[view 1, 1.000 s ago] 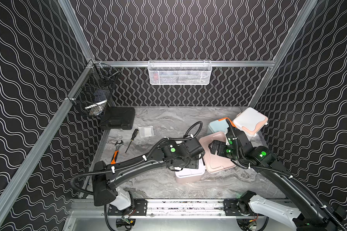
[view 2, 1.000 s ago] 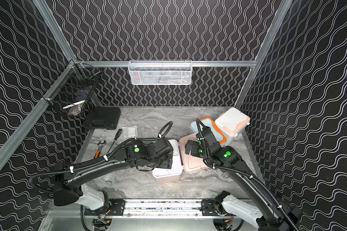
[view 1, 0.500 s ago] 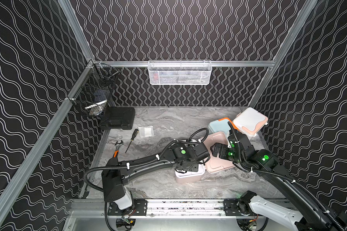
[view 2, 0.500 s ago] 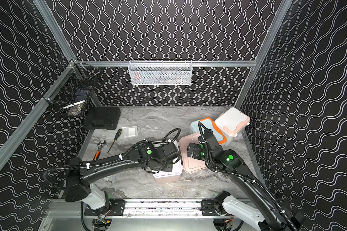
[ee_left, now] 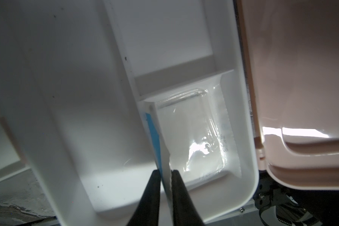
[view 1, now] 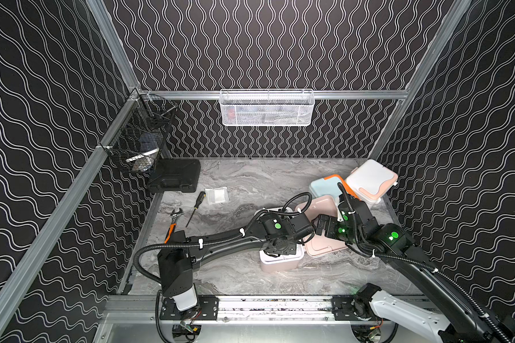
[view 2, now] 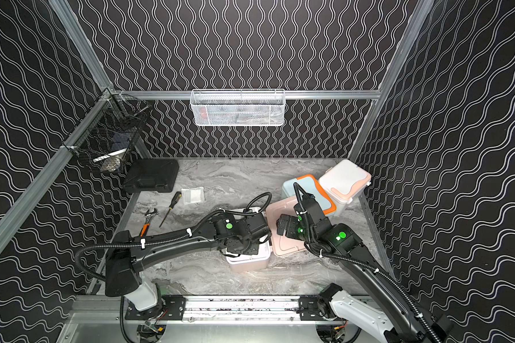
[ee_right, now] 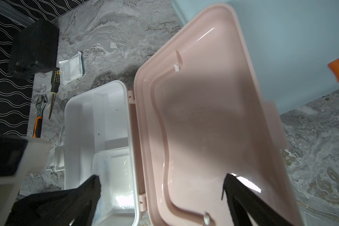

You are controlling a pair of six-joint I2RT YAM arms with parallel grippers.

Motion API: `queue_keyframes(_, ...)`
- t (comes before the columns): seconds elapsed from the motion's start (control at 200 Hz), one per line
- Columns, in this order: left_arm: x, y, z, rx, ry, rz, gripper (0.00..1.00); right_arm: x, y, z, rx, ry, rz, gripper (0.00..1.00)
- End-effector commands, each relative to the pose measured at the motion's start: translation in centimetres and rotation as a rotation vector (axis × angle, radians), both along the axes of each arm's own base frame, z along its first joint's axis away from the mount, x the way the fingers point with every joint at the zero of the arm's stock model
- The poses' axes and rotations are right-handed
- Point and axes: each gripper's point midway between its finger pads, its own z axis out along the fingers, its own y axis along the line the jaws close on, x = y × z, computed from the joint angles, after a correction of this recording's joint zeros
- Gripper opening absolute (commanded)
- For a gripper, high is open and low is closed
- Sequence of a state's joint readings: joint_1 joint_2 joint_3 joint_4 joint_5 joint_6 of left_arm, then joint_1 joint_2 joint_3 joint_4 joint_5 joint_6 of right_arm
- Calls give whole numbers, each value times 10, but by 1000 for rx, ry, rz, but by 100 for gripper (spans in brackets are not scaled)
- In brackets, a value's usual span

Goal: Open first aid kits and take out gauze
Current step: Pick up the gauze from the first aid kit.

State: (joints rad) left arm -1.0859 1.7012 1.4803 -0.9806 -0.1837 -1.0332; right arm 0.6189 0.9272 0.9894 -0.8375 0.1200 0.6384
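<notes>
Across both top views, the marble tabletop (view 1: 250, 178) shows open room at rear and front; patterned walls close three sides. The pink kit (view 1: 281, 265) stands open near the centre, its lid (view 1: 324, 208) swung back beside the blue-grey kit (view 1: 324, 187) and the white kit (view 1: 370, 178) in the rear right corner. A loose gauze packet (view 1: 216, 195) lies just beside a screwdriver (view 1: 195, 205).

Left wrist view: the left gripper (ee_left: 165, 173) is closing on the raised edge of the boxed gauze packet (ee_left: 192, 133), which sits in a corner compartment close to the kit rim.

Right wrist view: the right gripper (ee_right: 160, 178) is spread wide, straddling the hinge line between kit and lid.
</notes>
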Motion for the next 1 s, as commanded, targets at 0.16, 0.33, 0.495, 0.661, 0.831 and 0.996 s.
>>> queue_keyframes(0.16, 2, 4, 20, -39, -31, 20, 0, 1, 3, 4, 15, -6, 10, 100)
queue_keyframes(0.33, 7, 9, 51, -118, -85, -10, 0, 1, 5, 11, 26, -14, 23, 100)
queue_keyframes(0.495, 17, 20, 75, -216, -135, -47, 0, -4, 16, 27, 79, -53, 90, 100)
queue_keyframes(0.661, 32, 40, 94, -337, -156, -52, 0, -10, 41, 46, 199, -89, 212, 100)
queue_keyframes(0.831, 56, 85, 105, -349, -179, 14, 0, -16, 74, 50, 303, -49, 346, 100)
queue_keyframes(0.996, 75, 128, 112, -357, -201, 74, 0, -16, 94, 51, 319, -34, 408, 100)
